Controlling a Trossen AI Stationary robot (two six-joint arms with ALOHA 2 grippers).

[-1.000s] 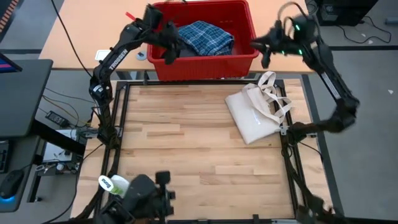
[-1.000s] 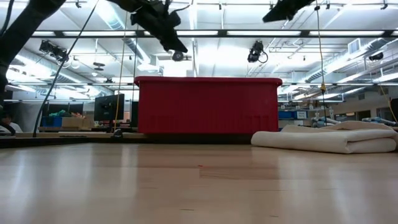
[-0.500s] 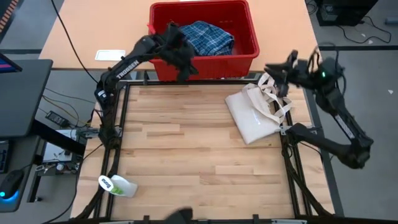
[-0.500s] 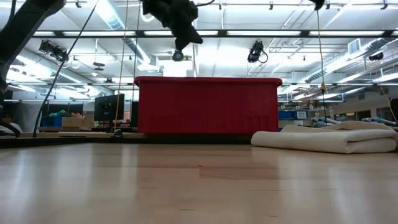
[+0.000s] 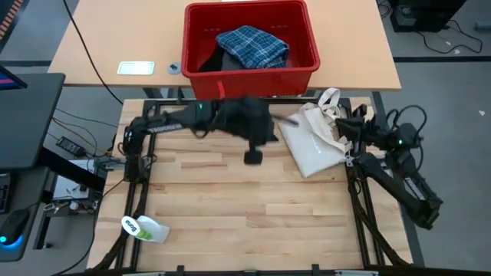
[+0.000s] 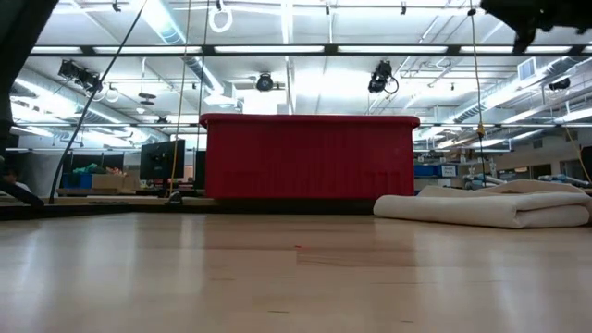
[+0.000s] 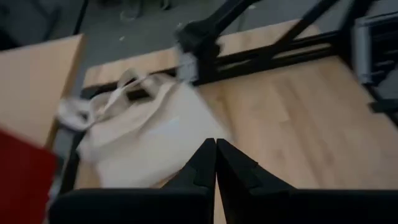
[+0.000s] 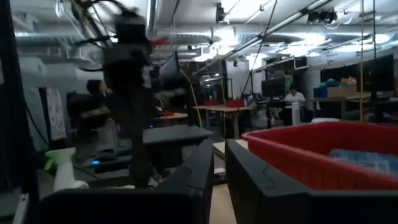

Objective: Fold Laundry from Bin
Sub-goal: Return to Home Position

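To get home well, the two arms should swing back slow and high over the desk (image 5: 230, 199), missing the one red bin (image 5: 251, 73) at the top middle with two clothes inside, a blue plaid shirt (image 5: 253, 44) beside a black cloth (image 5: 208, 60), and the one cream bag (image 5: 313, 144), with the left tool (image 7: 215, 163) shut and the right tool (image 8: 219, 163) nearly shut, both empty.

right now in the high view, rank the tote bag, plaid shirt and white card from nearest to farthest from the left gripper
From the left gripper, over the table:
1. Tote bag, beside it on the table's right side.
2. Blue plaid shirt, in the red bin beyond.
3. White card, far left of the bin.
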